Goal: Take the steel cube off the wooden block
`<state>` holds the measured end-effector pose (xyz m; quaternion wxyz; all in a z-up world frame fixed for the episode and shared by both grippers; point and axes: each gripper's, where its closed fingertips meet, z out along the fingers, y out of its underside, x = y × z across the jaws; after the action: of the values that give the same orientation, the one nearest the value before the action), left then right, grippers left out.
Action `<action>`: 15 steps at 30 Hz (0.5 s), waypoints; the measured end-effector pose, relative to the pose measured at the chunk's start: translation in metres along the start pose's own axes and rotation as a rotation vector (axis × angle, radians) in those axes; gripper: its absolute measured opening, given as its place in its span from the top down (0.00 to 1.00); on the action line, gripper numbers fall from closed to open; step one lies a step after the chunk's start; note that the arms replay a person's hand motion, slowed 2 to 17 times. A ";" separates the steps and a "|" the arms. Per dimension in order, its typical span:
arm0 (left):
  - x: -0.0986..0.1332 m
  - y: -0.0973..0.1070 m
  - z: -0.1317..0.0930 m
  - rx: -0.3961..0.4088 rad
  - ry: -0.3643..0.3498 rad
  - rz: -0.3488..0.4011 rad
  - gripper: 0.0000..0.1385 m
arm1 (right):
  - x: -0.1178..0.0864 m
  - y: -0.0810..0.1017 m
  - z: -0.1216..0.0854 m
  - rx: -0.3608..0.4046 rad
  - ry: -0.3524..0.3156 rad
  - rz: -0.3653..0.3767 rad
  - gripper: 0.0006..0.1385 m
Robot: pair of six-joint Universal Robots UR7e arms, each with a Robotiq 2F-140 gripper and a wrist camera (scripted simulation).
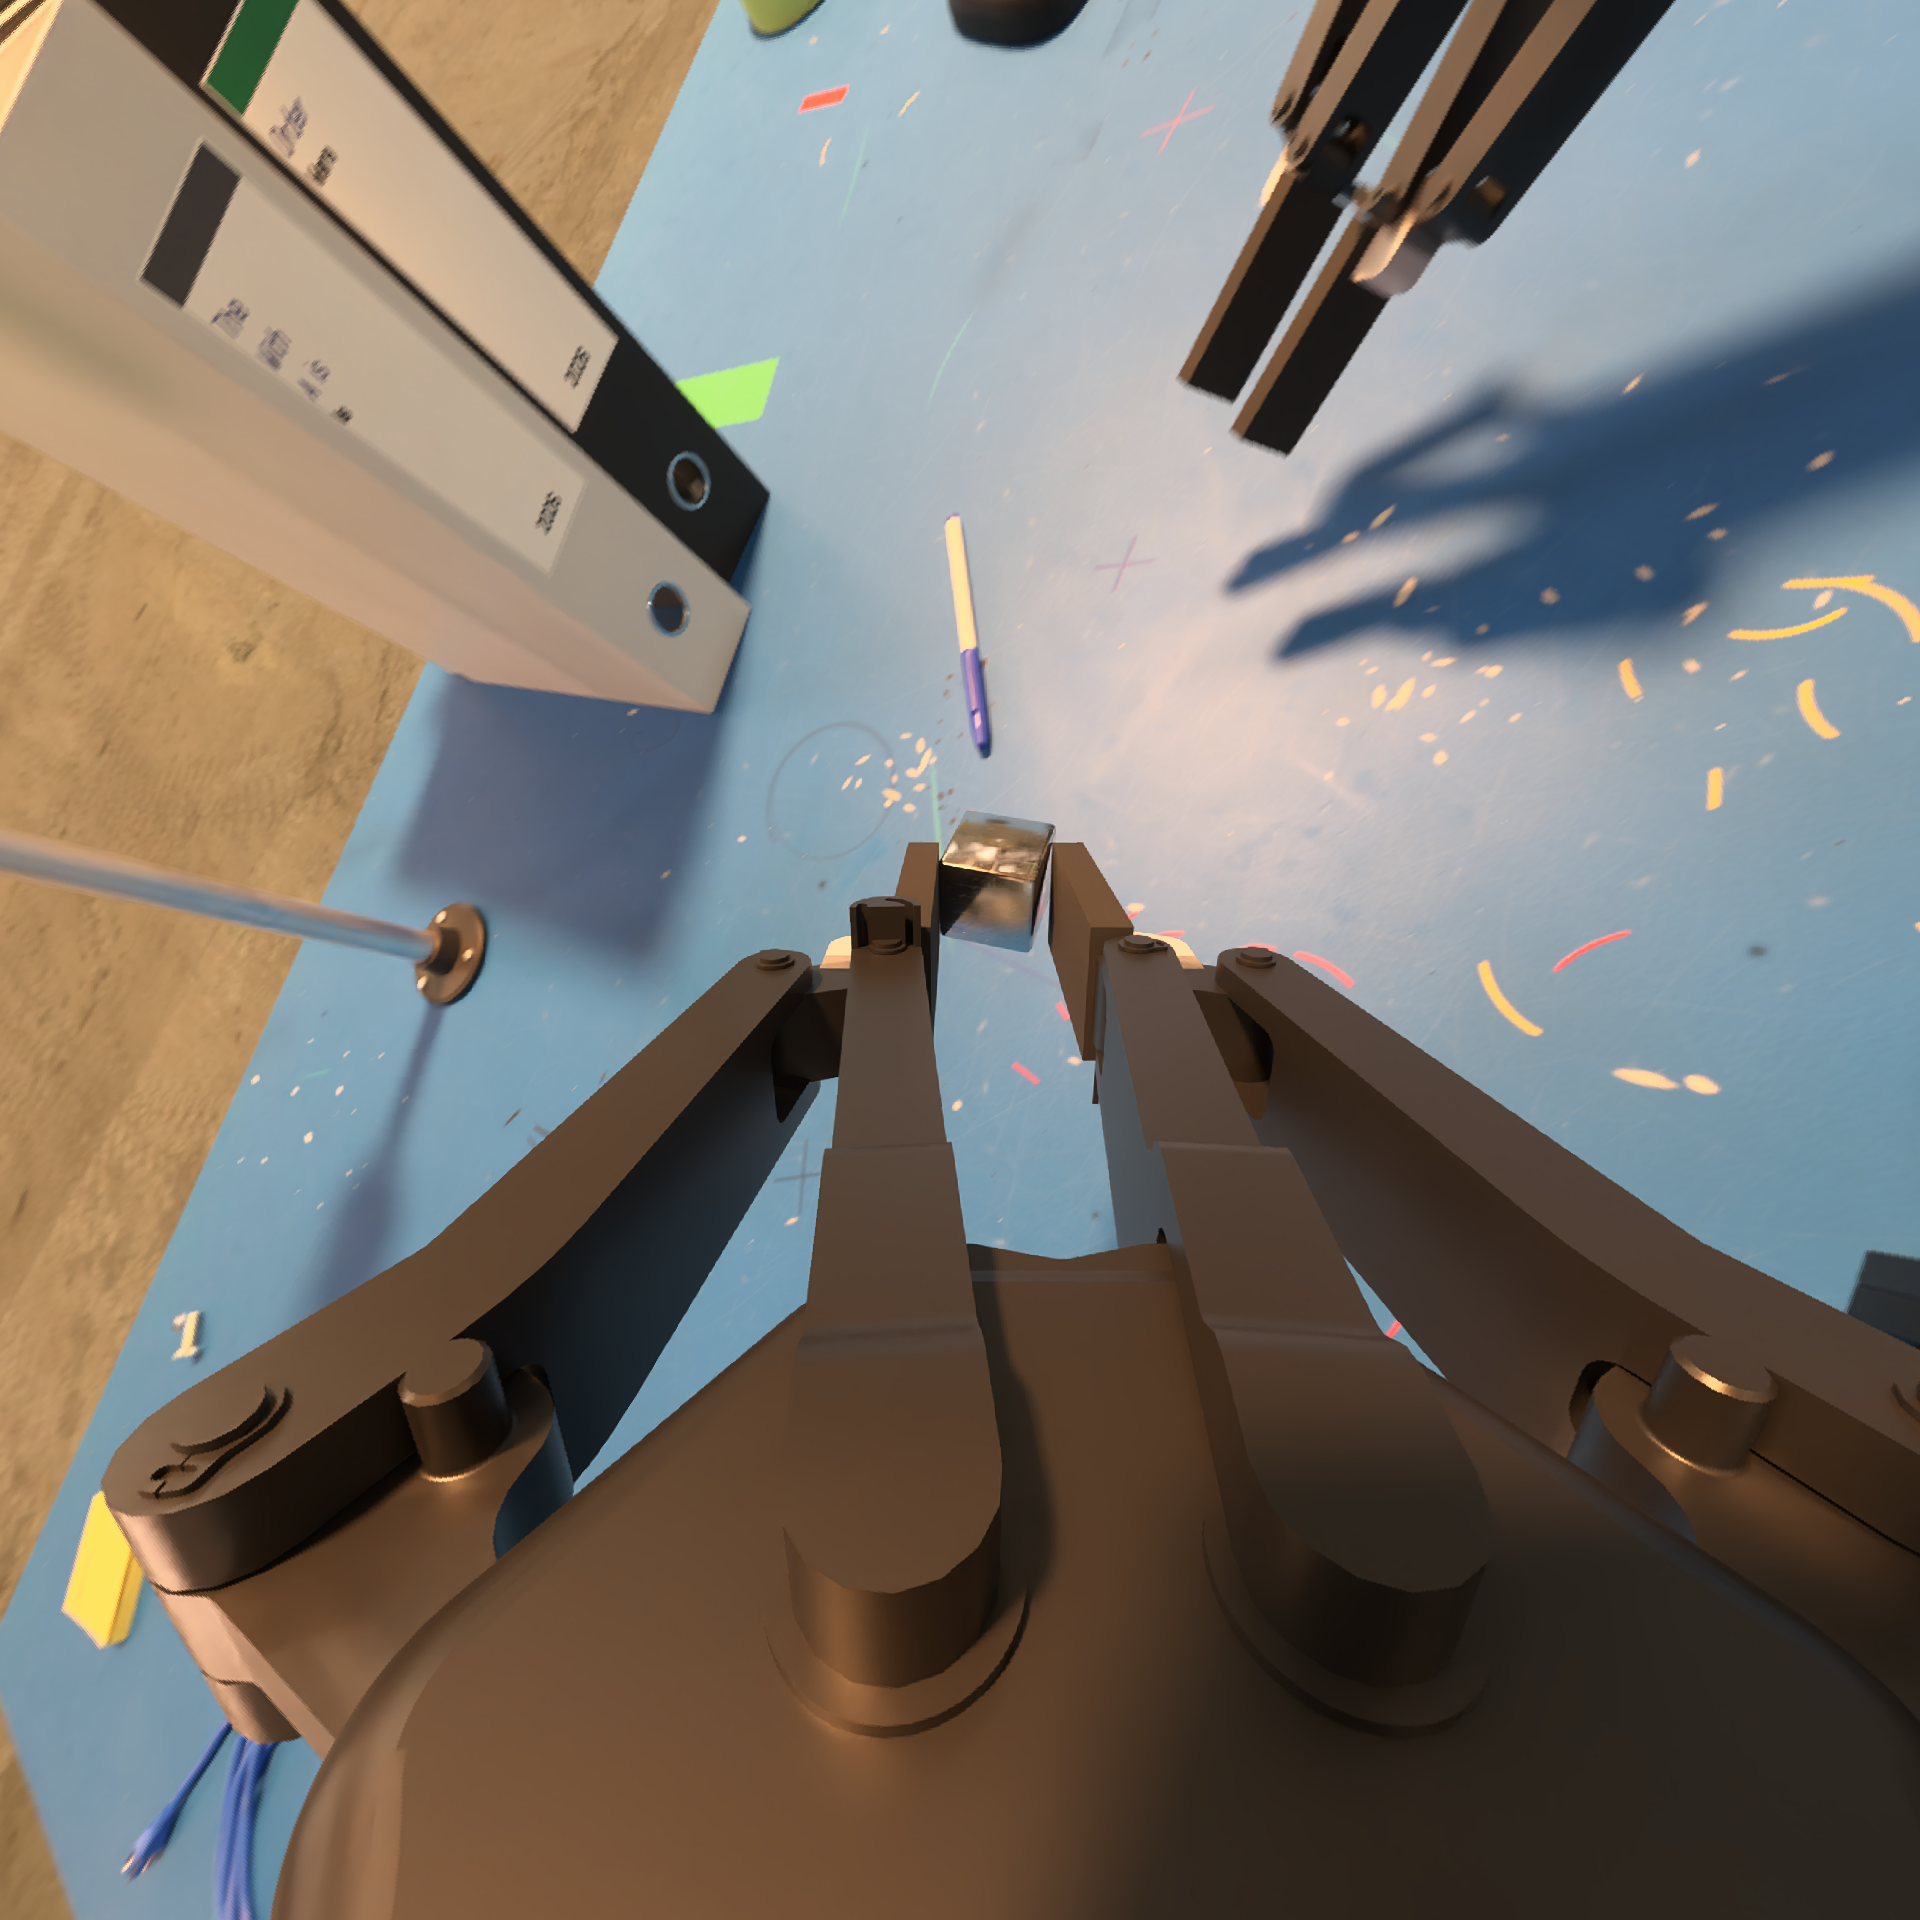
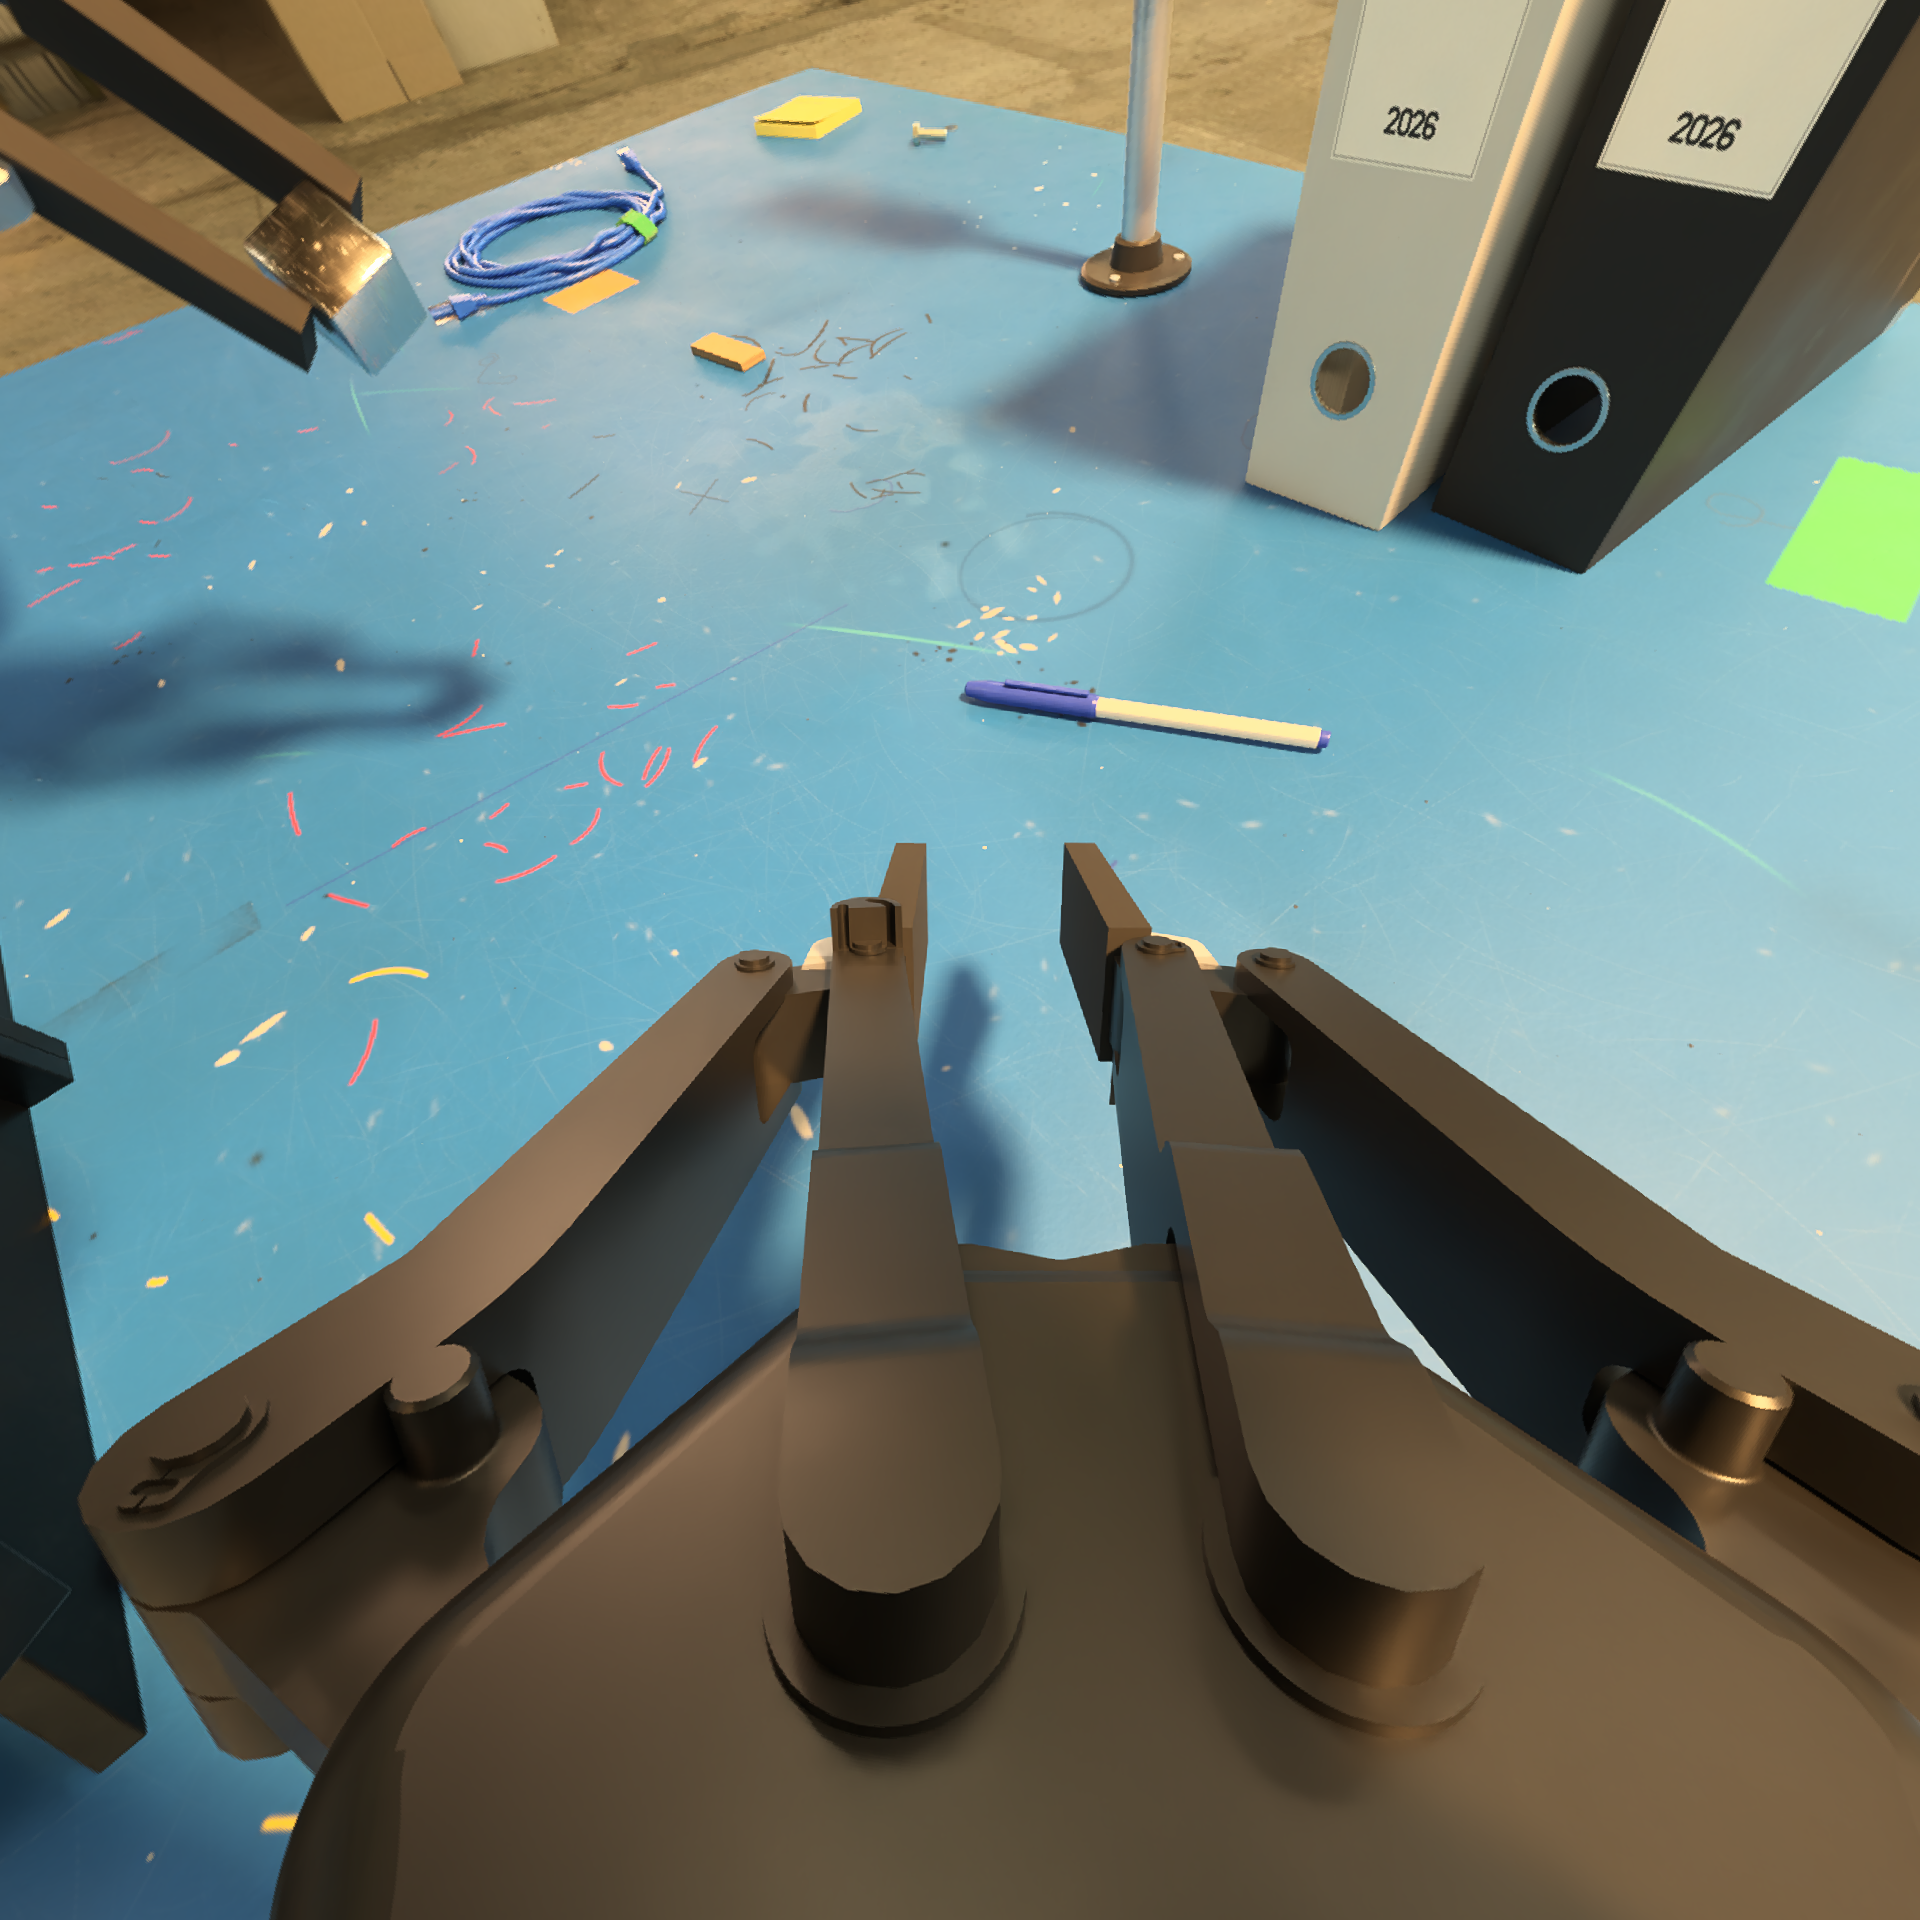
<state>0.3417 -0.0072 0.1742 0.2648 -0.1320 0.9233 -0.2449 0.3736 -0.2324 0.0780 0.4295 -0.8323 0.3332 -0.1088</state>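
Note:
The steel cube (image 1: 995, 883) is a small shiny metal block held between the fingers of my left gripper (image 1: 995, 864), which is shut on it and holds it in the air above the blue table (image 1: 1299, 790). The cube also shows at the upper left of the right wrist view (image 2: 338, 275), clamped in the left gripper (image 2: 332, 272). My right gripper (image 2: 992, 862) is partly open and empty, above bare table. It also hangs at the upper right of the left wrist view (image 1: 1242, 410). No wooden block shows clearly in either view.
A grey binder (image 2: 1351, 312) and a black binder (image 2: 1621, 364) stand at the back right. A blue-capped pen (image 2: 1143, 715) lies mid-table. A metal pole (image 2: 1138, 260) on a round base, a coiled blue cable (image 2: 551, 244) and a yellow pad (image 2: 808, 116) lie farther back.

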 end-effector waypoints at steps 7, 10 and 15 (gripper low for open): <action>0.036 -0.034 0.011 0.053 0.049 0.006 0.79 | -0.001 -0.002 0.000 0.003 0.000 -0.007 0.75; 0.048 -0.047 0.018 0.064 0.058 0.012 0.79 | -0.002 -0.002 0.000 0.005 0.000 -0.009 0.75; 0.064 -0.068 0.032 0.075 0.071 0.022 0.79 | -0.002 -0.003 -0.001 0.007 0.002 -0.012 0.75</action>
<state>0.3139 -0.1007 0.1588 0.2395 -0.1031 0.9237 -0.2807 0.3730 -0.2302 0.0812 0.4314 -0.8327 0.3283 -0.1133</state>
